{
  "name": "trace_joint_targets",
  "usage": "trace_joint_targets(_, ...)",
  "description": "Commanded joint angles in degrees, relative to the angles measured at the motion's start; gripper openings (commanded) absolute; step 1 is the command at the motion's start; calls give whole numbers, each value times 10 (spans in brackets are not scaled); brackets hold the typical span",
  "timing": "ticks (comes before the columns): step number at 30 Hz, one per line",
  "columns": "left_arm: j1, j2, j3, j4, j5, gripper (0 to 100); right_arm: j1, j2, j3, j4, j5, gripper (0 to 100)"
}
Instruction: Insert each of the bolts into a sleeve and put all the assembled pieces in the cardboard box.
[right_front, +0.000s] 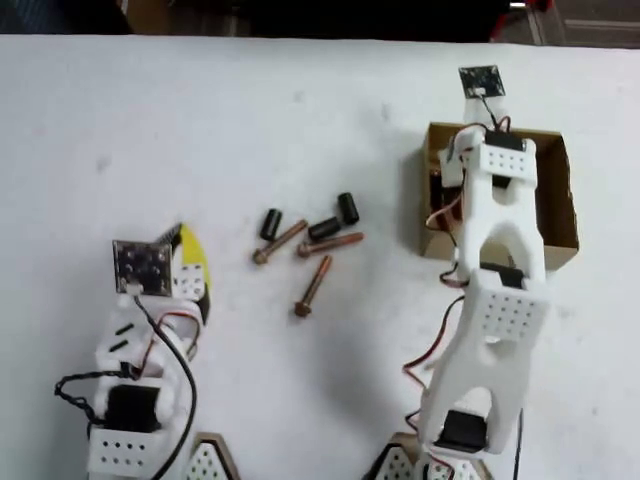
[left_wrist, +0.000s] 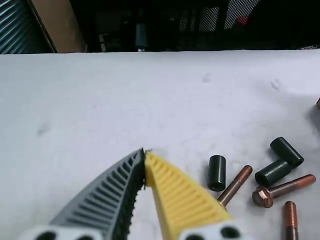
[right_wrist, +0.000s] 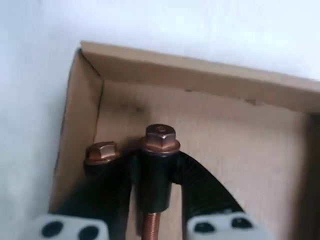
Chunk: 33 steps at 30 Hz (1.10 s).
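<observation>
White bench (right_front: 150, 120) carries everything. Open brown cardboard box (right_front: 562, 205) sits far right on it. White right arm (right_front: 500, 290) stretches from the near edge out over the box. White left arm (right_front: 135, 400) sits near left.

Right end effector (right_wrist: 156, 172), with black fingers, is down inside the box and clamped on an assembled copper bolt in black sleeve (right_wrist: 159, 150). Its hex head sits past the fingertips and its shank shows at the other end. Second copper hex bolt head (right_wrist: 101, 153) is just left of it by the box's left wall, dark body below, partly hidden by a finger.

Left end effector (left_wrist: 144, 156) has one grey finger and one yellow, tips together, holding nothing. It is over bare bench left of the loose parts.

Mid-bench, between the arms, three loose copper bolts lie flat:
- left bolt (right_front: 280, 242)
- right bolt (right_front: 330, 244)
- near bolt (right_front: 313, 286)

Just beyond them are three loose black cylinders:
- left sleeve (right_front: 271, 224)
- middle sleeve (right_front: 323, 228), just beside the right bolt
- far sleeve (right_front: 347, 208)
</observation>
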Motion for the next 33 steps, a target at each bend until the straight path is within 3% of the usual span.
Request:
trace_joint_targets(1, -3, -7, -7, 1, -8, 24, -20, 9, -65, 28, 8, 18)
trace_joint_targets(6, -3, -7, -6, 1, -8, 24, -25, 43, -112, 58, 8, 22)
trace_joint_targets(12, -2, -7, 1, -4, -8, 24, -25, 57, -142, 80, 8, 104)
trace_joint_targets(22, -2, -7, 1, -4, -9, 24, -25, 31, -145, 81, 4, 104)
trace_joint_targets(33, -2, -7, 1, -4, -9, 24, -25, -55, -145, 156, 4, 104)
